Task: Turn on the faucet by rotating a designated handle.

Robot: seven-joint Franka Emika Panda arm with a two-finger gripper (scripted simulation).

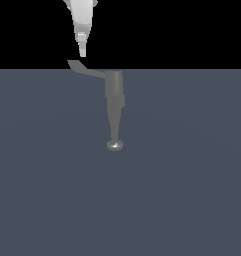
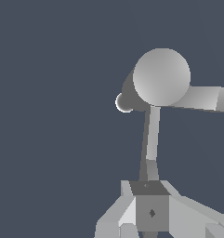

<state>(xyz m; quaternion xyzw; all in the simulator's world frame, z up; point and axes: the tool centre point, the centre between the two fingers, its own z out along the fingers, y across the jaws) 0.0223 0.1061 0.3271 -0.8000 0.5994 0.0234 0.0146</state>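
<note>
In the exterior view the grey faucet (image 1: 114, 95) has a cylindrical body that tapers to a thin neck ending in a shiny round knob (image 1: 115, 145). Its thin curved handle (image 1: 84, 70) branches toward the exterior view's left and ends in a flared tip. My white gripper (image 1: 82, 54) points down just above that tip, apart from it by a small gap, fingers together and holding nothing. In the wrist view the handle (image 2: 151, 139) runs from the faucet's round body (image 2: 161, 76) to my gripper (image 2: 151, 204). The knob (image 2: 124, 102) peeks out beside the body.
The faucet stands alone on a flat blue-grey floor (image 1: 192, 200). In the wrist view a grey bar (image 2: 199, 97) extends sideways from the faucet's body.
</note>
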